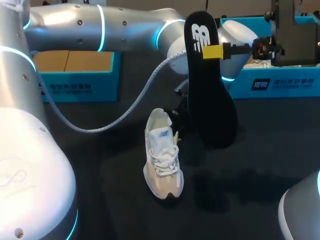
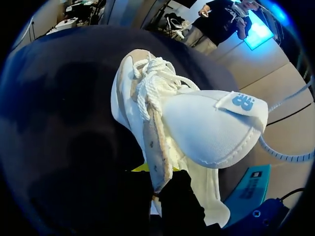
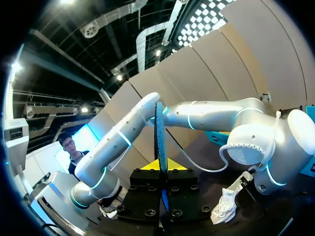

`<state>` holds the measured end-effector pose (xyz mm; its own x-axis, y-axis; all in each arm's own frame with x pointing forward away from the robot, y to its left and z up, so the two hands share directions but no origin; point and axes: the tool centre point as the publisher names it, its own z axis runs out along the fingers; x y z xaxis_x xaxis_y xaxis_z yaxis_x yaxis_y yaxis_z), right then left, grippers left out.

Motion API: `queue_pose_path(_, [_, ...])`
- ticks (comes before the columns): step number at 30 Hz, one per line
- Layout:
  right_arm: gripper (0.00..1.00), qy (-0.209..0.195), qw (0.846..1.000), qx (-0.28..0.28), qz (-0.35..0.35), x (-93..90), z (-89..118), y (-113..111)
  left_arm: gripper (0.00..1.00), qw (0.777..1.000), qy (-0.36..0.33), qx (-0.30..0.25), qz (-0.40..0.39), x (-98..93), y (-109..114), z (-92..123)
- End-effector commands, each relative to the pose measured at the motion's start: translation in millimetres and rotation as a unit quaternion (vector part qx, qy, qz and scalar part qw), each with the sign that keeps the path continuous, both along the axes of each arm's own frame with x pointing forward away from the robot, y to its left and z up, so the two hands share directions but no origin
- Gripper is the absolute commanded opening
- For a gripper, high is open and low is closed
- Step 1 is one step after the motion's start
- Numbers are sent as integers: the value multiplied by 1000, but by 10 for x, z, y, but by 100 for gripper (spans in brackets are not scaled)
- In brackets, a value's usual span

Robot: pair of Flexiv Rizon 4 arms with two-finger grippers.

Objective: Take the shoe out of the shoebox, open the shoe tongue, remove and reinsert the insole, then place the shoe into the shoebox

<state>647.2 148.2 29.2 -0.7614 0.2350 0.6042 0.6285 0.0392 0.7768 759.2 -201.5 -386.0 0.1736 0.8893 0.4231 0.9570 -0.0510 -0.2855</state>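
The white shoe (image 1: 162,155) stands on the dark table, toe towards the front, its tongue (image 2: 211,123) upright. My left gripper (image 2: 157,184) is shut on the edge of the shoe's (image 2: 147,113) collar beside the heel; in the head view this left gripper (image 1: 176,120) is partly hidden behind the insole. The black insole (image 1: 207,85) hangs upright in the air above the table, and my right gripper (image 1: 212,51) is shut on it near its top end. The right wrist view shows the insole (image 3: 160,132) edge-on between the yellow tips of the right gripper (image 3: 160,167), with the shoe (image 3: 225,205) far below.
A blue shoebox (image 1: 75,75) stands at the back left with its brown inside showing. Another blue shoebox (image 1: 280,82) stands at the back right with something white in it. My left arm's cable (image 1: 125,112) loops over the table behind the shoe.
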Motion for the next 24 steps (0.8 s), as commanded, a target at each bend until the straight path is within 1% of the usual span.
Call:
queue_pose_path(1, [0,2,1000,-2,0,28,10,39,0,1000,2,0,-8,-6,28,-14])
queue_pose_path(4, [0,2,1000,-2,0,28,10,39,0,1000,1,-1,-26,-33,54,6])
queue_pose_path(9, [0,2,1000,-2,0,28,10,39,0,1000,-7,-1,-26,-49,59,0])
queue_pose_path(10, [0,2,1000,-2,0,28,10,39,19,1000,-8,1,-24,-47,55,-10])
queue_pose_path(11, [0,2,1000,-2,0,28,10,39,87,1000,-8,2,-20,-43,50,-17])
queue_pose_path(12, [0,2,1000,-2,0,28,10,39,100,1000,-7,2,-18,-40,45,-20])
queue_pose_path(14, [0,2,1000,-2,0,28,10,39,100,1000,-9,-6,-8,-29,27,-4])
queue_pose_path(16, [0,2,1000,-2,0,28,10,39,100,1000,-11,-16,-2,-15,7,58])
queue_pose_path(24, [0,2,1000,-2,0,28,10,39,100,997,-2,-72,28,114,-72,399])
